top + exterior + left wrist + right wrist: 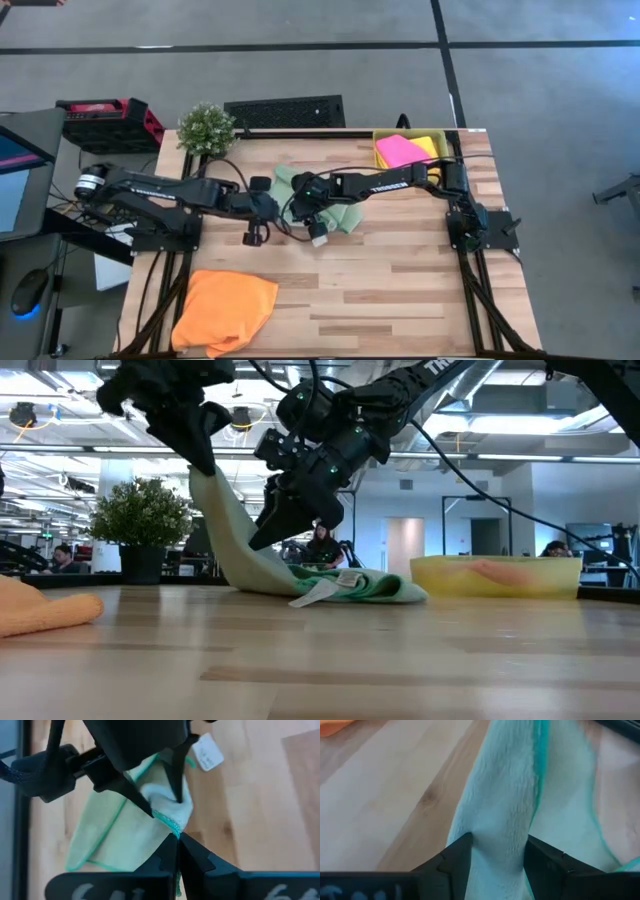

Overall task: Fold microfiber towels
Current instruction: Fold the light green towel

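Note:
The pale green towel (335, 585) lies bunched on the table at its right end, white label (315, 593) in front, and rises in a strip to my left gripper (205, 465), which is shut on its top. My right gripper (290, 525) is open lower down, its fingers on either side of the raised strip (500, 810). The orange towel (225, 310) lies crumpled at the near left corner. A pink towel (398, 150) and a yellow one (432, 146) lie in the tray (380, 135). My left gripper pinches the towel's teal-stitched edge (172, 824) between its two fingertips, slanting down from the table's left. That end is lifted clear; the cloth hangs slanting down to the bunched part on the table. My right gripper's open fingers (455, 857) straddle the raised strip, which fills the gap and touches both inner sides.
A potted plant (207, 127) stands at the far left corner and the translucent yellow tray (500, 575) at the far right. Bare wood lies along the near side, right of the orange towel.

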Controlling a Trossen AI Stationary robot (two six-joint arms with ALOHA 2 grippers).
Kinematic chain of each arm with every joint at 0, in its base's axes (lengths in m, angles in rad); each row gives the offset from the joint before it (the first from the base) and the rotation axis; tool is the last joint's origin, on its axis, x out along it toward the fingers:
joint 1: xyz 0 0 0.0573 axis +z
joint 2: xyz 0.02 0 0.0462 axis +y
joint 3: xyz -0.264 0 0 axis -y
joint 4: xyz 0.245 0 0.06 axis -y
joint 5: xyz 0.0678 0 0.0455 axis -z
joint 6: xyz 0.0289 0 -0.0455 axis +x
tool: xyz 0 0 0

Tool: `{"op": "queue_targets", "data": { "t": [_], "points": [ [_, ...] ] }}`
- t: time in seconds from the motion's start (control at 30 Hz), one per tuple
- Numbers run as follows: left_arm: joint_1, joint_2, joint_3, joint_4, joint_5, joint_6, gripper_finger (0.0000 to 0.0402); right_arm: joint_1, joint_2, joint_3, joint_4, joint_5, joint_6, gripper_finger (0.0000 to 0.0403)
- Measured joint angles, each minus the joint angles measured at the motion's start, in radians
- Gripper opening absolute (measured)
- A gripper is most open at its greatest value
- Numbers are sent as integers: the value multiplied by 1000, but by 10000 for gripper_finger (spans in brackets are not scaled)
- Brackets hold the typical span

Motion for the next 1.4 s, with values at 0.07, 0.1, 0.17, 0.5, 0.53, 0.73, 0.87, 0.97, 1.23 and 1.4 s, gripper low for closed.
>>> {"op": "queue_targets", "data": {
  "t": [0.07,0.1,0.17,0.5,0.53,0.73,0.87,0.97,1.23,1.4],
  "points": [
    [0,-6,0,-1,50,0,0,0,0,0,2,0,-18,191],
    [0,-5,0,-1,81,0,0,0,0,0,9,3,-20,191],
    [0,2,0,-8,130,-4,0,0,0,0,23,4,-19,191],
    [0,66,1,-40,167,-37,0,7,-3,32,27,-13,-68,191],
    [0,73,0,-44,167,-37,0,9,-3,32,30,-24,-83,191],
    [0,86,0,-11,153,7,0,12,-3,32,34,-75,-101,191],
    [0,86,0,23,153,56,0,11,-3,32,39,-96,-111,191],
    [0,86,0,41,157,88,0,12,-3,32,46,-131,-117,191],
    [1,86,0,49,57,113,0,12,-2,32,46,-233,-124,191],
    [0,86,0,52,8,112,0,11,-2,32,34,-234,-124,191]
  ]
}}
